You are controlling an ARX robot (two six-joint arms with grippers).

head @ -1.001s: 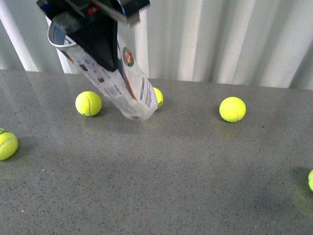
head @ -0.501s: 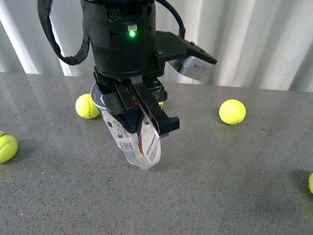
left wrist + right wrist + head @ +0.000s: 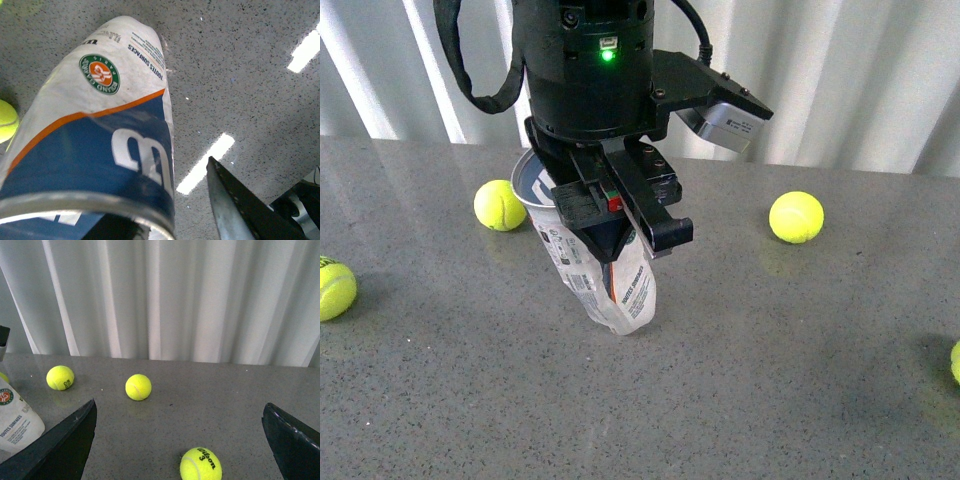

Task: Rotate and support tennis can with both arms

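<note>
Plastic, clear and creased at the waist, forms the tennis can (image 3: 625,295), which leans in the middle of the counter (image 3: 790,390). Its rounded base touches the glossy, speckled grey stone, and its silvery-rimmed mouth tips up toward the back-left corner. The label is white over blue with a thin orange stripe and a round green-and-orange logo.

My left gripper (image 3: 630,230), under a bulky black cylindrical arm with a green light, has its flat black fingers around the can at mid-length. In the left wrist view one finger (image 3: 240,210) stands off the can's wall with counter showing between. The other is hidden behind the can, so I cannot tell whether the jaws clamp it.

My right gripper (image 3: 179,407) hangs low over the counter with its jaws wide and holding nothing. Fuzzy yellow-green tennis balls (image 3: 500,205) lie scattered toward the back, left and right edges. A white pleated curtain (image 3: 840,70) hangs behind.
</note>
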